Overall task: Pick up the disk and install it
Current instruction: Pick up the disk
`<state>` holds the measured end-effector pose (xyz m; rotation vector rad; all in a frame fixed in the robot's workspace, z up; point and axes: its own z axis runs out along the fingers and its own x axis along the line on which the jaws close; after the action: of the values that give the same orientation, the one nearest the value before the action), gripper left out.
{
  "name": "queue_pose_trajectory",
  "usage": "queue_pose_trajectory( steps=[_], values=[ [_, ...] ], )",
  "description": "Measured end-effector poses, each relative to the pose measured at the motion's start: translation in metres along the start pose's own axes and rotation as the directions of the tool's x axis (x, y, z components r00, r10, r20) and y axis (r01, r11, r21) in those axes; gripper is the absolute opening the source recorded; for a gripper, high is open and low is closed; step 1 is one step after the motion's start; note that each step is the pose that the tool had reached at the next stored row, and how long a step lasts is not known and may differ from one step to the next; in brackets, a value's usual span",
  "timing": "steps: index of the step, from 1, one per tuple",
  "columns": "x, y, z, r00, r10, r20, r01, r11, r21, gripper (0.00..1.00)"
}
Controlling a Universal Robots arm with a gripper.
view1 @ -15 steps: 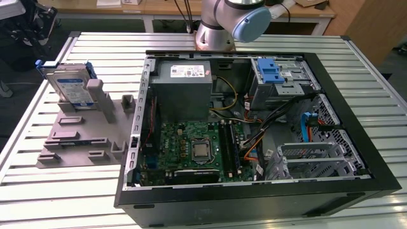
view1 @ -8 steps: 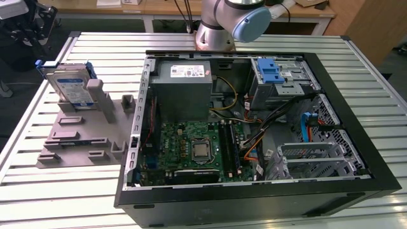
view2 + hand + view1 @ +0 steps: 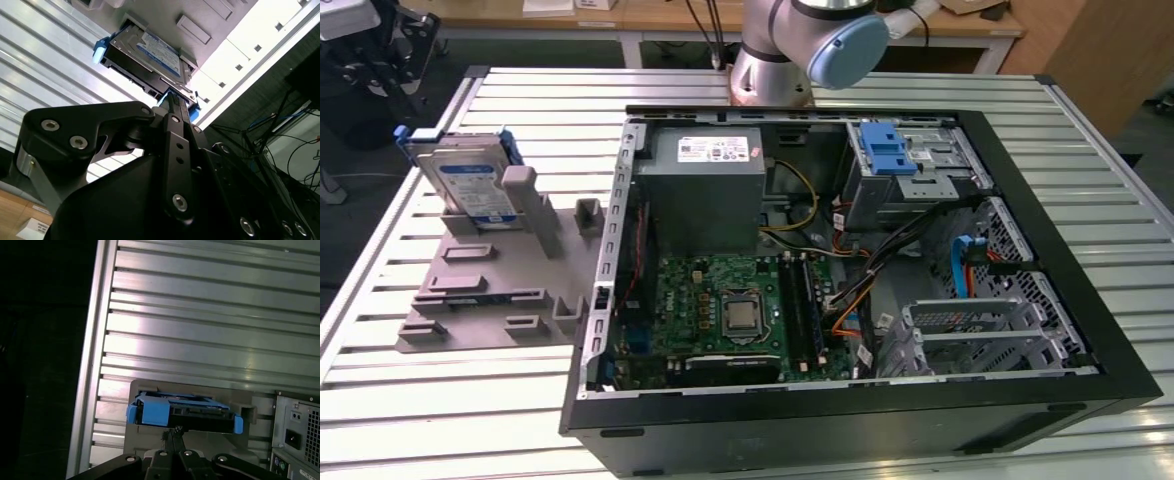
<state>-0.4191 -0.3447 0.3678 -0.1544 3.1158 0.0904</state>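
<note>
Exterior view, table (image 3: 467, 420): slatted metal, under the gripper (image 3: 172, 432) and everything else
case (image 3: 854, 440): open PC tower lying flat, well apart from the gripper
fixture (image 3: 467, 290): grey stand, right ahead of the gripper
disk (image 3: 464, 180): blue-framed, propped up in the fixture (just ahead of the gripper in both wrist views)
gripper state: closed

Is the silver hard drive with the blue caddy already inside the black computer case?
No, the disk stands on the grey plastic holder beside the case.
</note>
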Motion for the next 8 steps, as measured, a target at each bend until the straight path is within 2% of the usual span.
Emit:
queue_pose_trajectory(
  steps=[8],
  values=[
    [0.0,0.0,0.0,1.0,-0.007,-0.0005,0.007,1.0,-0.0002,0.11]
  ],
)
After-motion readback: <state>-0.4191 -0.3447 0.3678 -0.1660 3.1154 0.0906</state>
